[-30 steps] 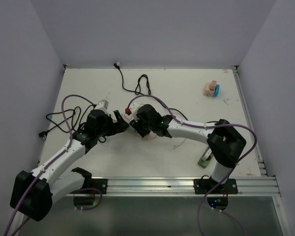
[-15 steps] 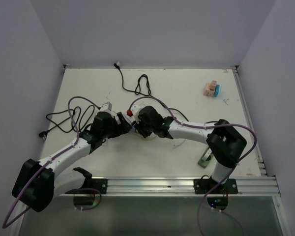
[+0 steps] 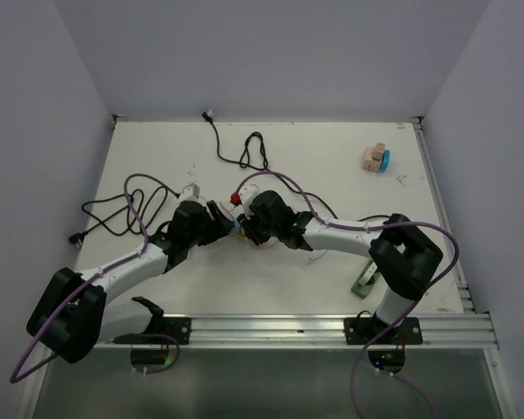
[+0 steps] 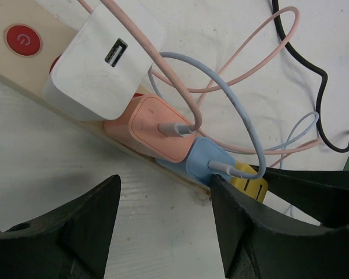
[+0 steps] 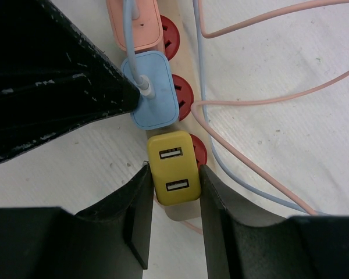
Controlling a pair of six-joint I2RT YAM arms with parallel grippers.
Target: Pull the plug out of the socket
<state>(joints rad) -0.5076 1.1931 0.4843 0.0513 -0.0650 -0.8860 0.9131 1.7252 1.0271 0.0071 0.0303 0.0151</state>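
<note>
On the white table (image 3: 332, 148), a black cable (image 3: 217, 138) runs from the far edge and loops toward the middle. A second black cable (image 3: 94, 208) curls by the left edge. Tan and blue blocks (image 3: 375, 159) sit near the far right corner. A green object (image 3: 365, 284) lies by the near edge, toward the right corner.

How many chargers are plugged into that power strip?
4. In a row along the strip: white charger nearest the red switch, then pink, blue, and yellow, gripped by the right gripper.

Robot lab test cell: flat white tabletop (image 3: 332, 161) boxed by plain pale walls (image 3: 271, 52); alum. extrusion rail (image 3: 271, 328) at near edge w/ white-and-black robot arms (image 3: 341, 234) bolted on.
</note>
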